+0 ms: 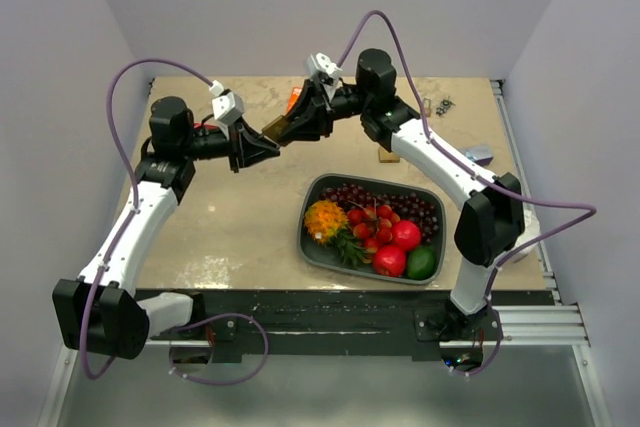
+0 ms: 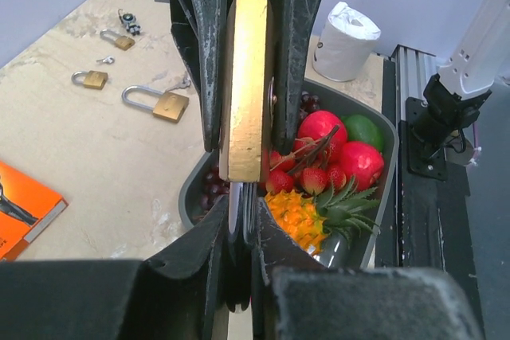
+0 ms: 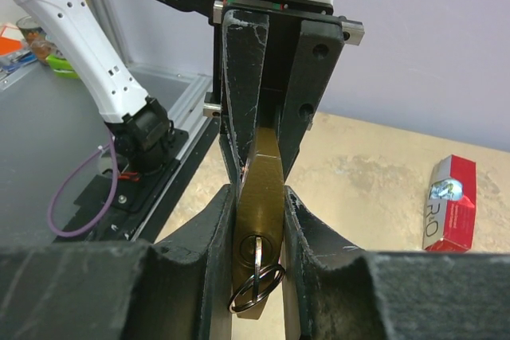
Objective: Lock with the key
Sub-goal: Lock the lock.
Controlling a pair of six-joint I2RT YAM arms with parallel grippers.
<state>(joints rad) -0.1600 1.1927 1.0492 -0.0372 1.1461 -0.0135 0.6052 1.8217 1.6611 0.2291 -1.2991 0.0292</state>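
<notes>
While the left gripper (image 1: 265, 147) and right gripper (image 1: 292, 129) both pinch the padlock (image 2: 245, 85) in their jaws, the key (image 3: 256, 254) sits inserted; next, probably one must release and turn it.

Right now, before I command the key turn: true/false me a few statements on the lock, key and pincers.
1. The left pincer and the right pincer are both shut on the brass padlock, holding it above the table. True.
2. The key lies loose on the table. False: it sits in the padlock's keyhole, with its ring hanging from it.
3. The tray holds fruit. True.
4. This is the only padlock in view. False: spare padlocks lie on the table.
</notes>
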